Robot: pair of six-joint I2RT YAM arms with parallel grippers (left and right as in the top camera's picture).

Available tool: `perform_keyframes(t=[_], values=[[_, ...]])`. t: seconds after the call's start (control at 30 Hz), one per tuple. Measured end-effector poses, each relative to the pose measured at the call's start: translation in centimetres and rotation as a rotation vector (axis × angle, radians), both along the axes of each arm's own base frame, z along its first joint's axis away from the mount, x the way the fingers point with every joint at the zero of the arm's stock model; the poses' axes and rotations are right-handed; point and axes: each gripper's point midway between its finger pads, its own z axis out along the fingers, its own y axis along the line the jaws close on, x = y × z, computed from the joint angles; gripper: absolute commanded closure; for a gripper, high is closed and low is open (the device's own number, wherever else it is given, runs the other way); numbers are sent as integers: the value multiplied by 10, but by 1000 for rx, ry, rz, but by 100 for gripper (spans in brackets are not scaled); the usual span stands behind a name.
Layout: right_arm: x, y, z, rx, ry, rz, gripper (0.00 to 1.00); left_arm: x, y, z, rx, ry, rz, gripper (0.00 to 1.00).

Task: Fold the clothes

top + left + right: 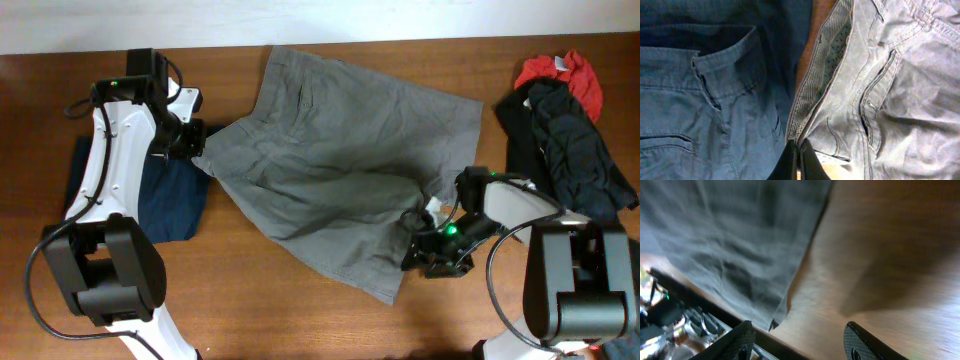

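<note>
The clothes, a pair of grey shorts (340, 170), lie spread and rumpled across the middle of the table. At their left edge my left gripper (197, 143) is shut on the waistband. In the left wrist view its black fingers (799, 160) pinch the waistband's patterned inner lining (822, 75), with the shorts' pocket seams (880, 95) to the right. My right gripper (420, 240) sits low at the shorts' lower right corner. In the right wrist view it (800, 341) is open over bare wood, and the grey cloth's hem (740, 245) hangs just beyond its fingers, untouched.
A dark navy garment (170, 200) lies folded under my left arm, and it fills the left of the left wrist view (700, 100). A heap of black and red garments (565, 120) sits at the back right. The table's front edge (715, 307) runs close behind my right fingers.
</note>
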Motion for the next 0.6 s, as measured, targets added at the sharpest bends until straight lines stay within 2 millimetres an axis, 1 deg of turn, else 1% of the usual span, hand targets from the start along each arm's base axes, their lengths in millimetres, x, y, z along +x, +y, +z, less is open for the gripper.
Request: perform_keyframes(t=[0.03,0.1,0.13,0.3,0.33,0.37,0.4,0.5,0.6], values=[[-3,4,0,6,-1,12,42,-1,0,0,-2,4,0,100],[-7,10,2,18,-13,43,56,-2,0,0,-2,9,0,100],[-7,13,3,22,-19,56,59,-2,0,0,-2,9,0,100],[-15,31,6,39,-21,126,61,-3,0,0,-2,11,0,100],[-18,34,6,40,-16,138,60,-3,0,0,-2,11,0,100],[-20,37,6,34,-9,147,55,-3,0,0,-1,11,0,100],[-20,37,6,33,-9,149,55,-3,0,0,-1,11,0,100],[-19,29,2,-32,-6,141,54,-4,3,-1,15,15,3,100],[-11,16,3,-100,-47,108,53,-6,5,-1,30,24,5,100]])
